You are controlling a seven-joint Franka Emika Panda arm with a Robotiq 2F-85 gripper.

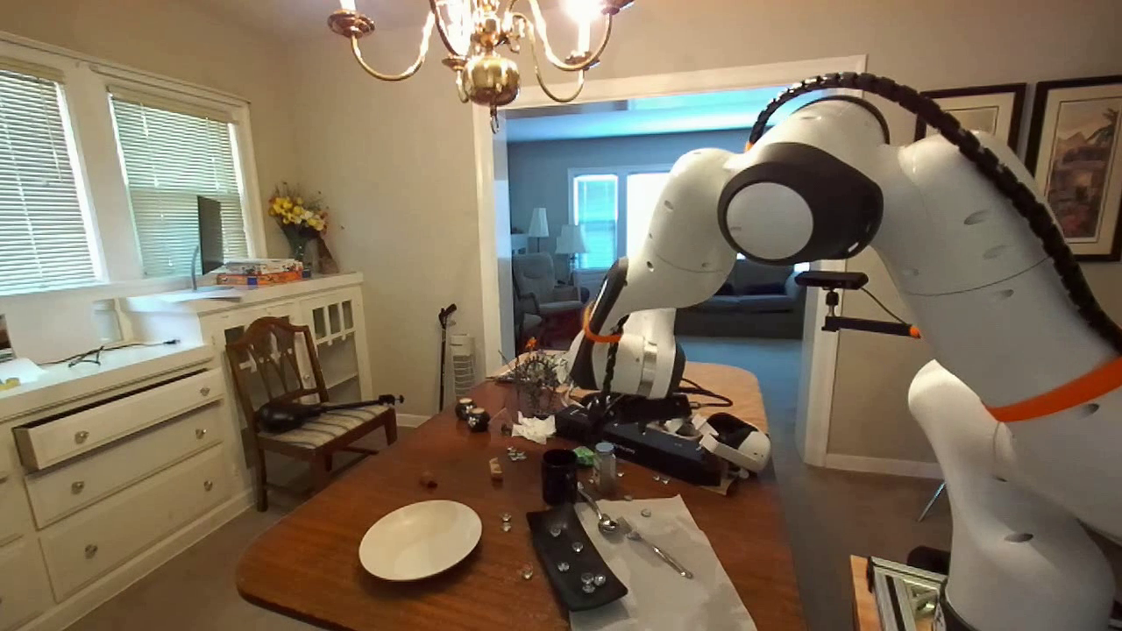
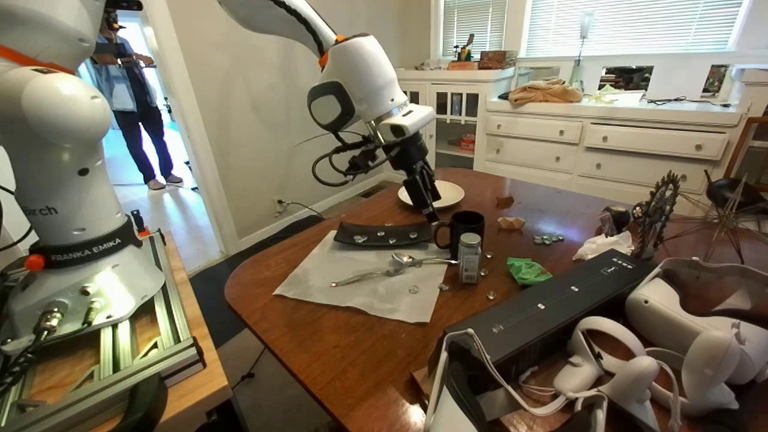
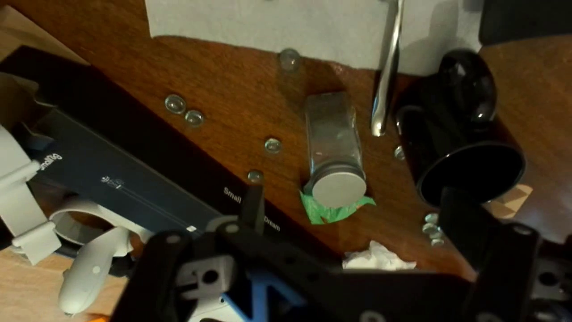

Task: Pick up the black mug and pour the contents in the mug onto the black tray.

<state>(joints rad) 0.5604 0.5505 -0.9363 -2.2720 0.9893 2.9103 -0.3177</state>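
The black mug (image 1: 559, 478) stands upright on the table, as both exterior views show. In the wrist view the mug (image 3: 426, 143) has its handle toward the paper sheet, and its inside is too dark to make out contents. My gripper (image 3: 353, 190) is open, its fingers wide apart with nothing held. One finger overlaps the mug's rim in that view; contact cannot be told. In an exterior view the gripper (image 2: 431, 216) hangs close to the mug (image 2: 468, 225), over its handle side. Several clear glass beads lie on the black tray (image 1: 596, 561), beside the mug.
A clear jar (image 2: 470, 261) with a pale lid stands close to the mug. A spoon (image 1: 607, 523) and a fork (image 1: 657, 550) rest on a white paper sheet (image 2: 384, 300). Nearby are a white plate (image 1: 421, 541), a long black box (image 2: 558, 306), a green wrapper (image 2: 528, 272) and loose beads.
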